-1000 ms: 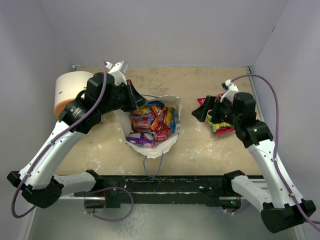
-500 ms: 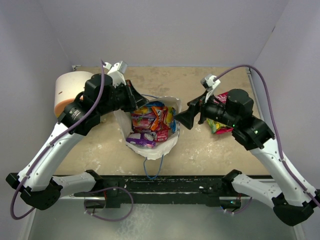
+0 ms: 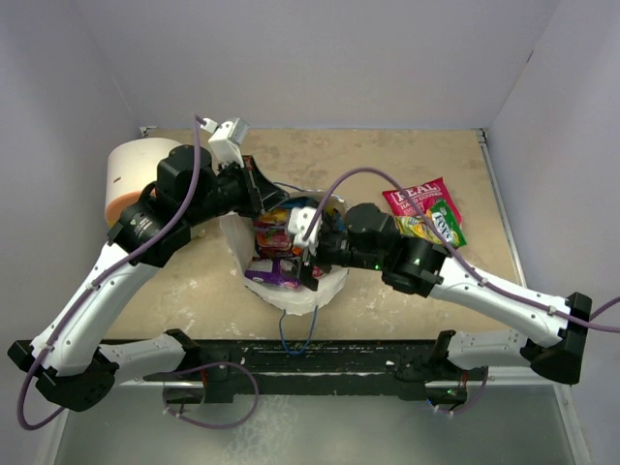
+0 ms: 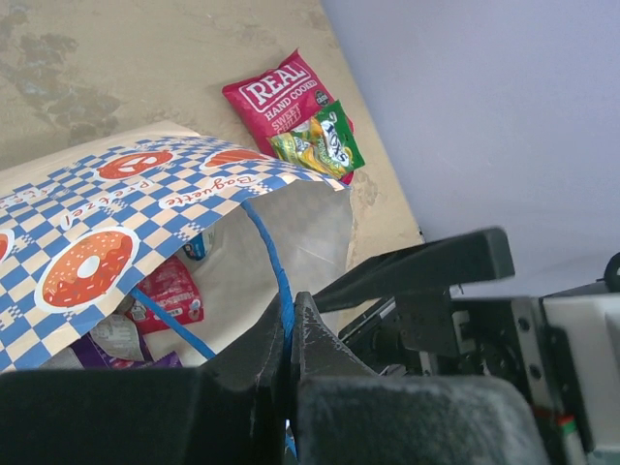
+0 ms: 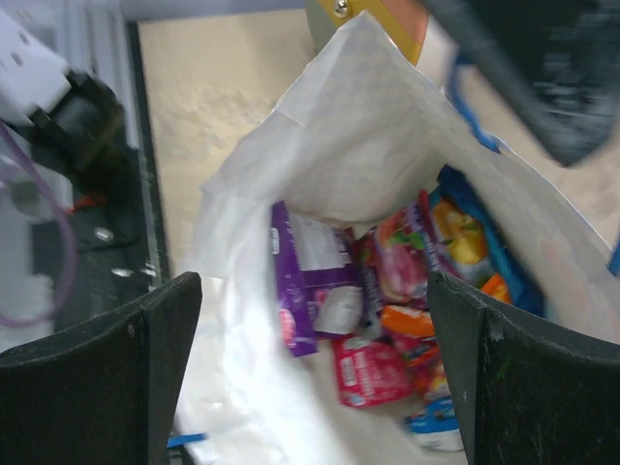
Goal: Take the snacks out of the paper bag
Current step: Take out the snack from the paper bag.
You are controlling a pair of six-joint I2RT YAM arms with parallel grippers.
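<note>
Pinching the blue cord handle (image 4: pixel 269 242) between the pressed-together fingers of my left pincer (image 4: pixel 289 315), I hold up one wall of the paper bag (image 4: pixel 145 194). I do this, as I judge it, so the mouth gapes toward my other arm. My right pincer (image 5: pixel 312 291) is spread wide and empty at that mouth. The snacks (image 5: pixel 387 320) inside show between its fingers: a purple packet (image 5: pixel 291 281) nearest the rim, with a small red packet (image 5: pixel 366 373) and orange and blue ones beyond. The purple one looks easiest to take next, since little covers it. Farther out on the table (image 3: pixel 387 155), well apart from the bag, a pink-red packet (image 3: pixel 412 199) and a yellow-green packet (image 3: pixel 441 223) lie overlapping, already out.
</note>
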